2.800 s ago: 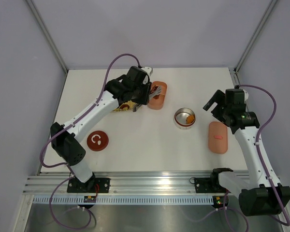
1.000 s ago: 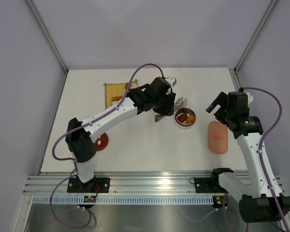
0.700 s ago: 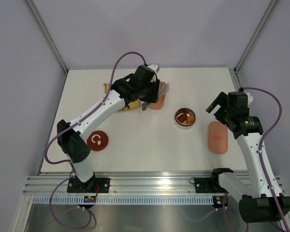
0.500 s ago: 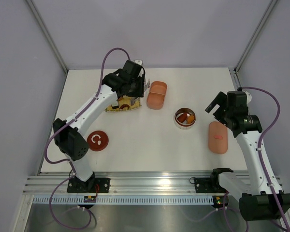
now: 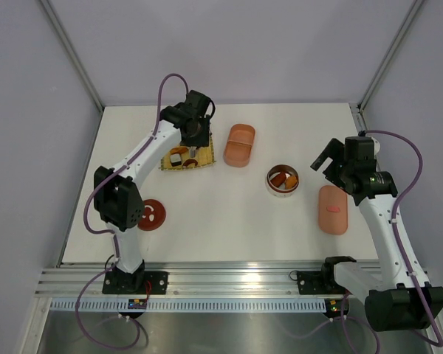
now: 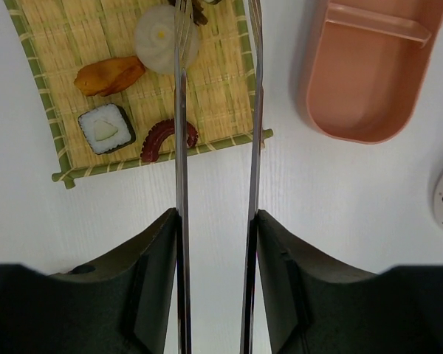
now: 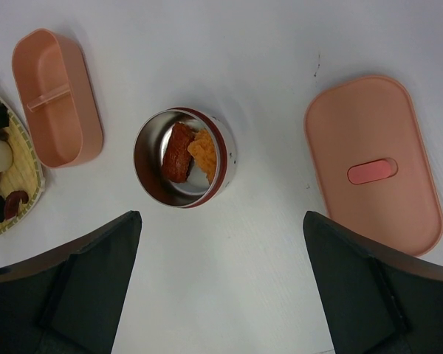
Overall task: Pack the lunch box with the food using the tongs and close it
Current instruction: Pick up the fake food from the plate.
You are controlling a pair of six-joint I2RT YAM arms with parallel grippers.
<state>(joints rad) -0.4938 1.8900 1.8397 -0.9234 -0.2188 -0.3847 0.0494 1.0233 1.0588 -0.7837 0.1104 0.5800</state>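
Note:
My left gripper (image 6: 216, 221) holds the tongs (image 6: 181, 110), whose two slim arms stand apart and reach over the yellow mat (image 6: 214, 88); their tips run past the top edge of the left wrist view. On the mat lies food: a white round piece (image 6: 161, 33), an orange-brown lump (image 6: 109, 74), a sushi roll (image 6: 107, 127) and a dark red curl (image 6: 162, 139). The pink lunch box (image 5: 239, 144) stands open to the mat's right with nothing in it. My right gripper (image 7: 221, 221) hangs open above the table near the pink lid (image 7: 374, 162).
A metal bowl (image 7: 183, 157) between lunch box and lid holds a red-brown piece (image 7: 176, 151) and an orange piece (image 7: 204, 155). A red round lid (image 5: 149, 214) lies near the left arm's base. Walls close the table at left, back and right.
My left arm has swung with the tongs from over the metal bowl leftward, past the lunch box, to above the mat. The right arm has barely moved.

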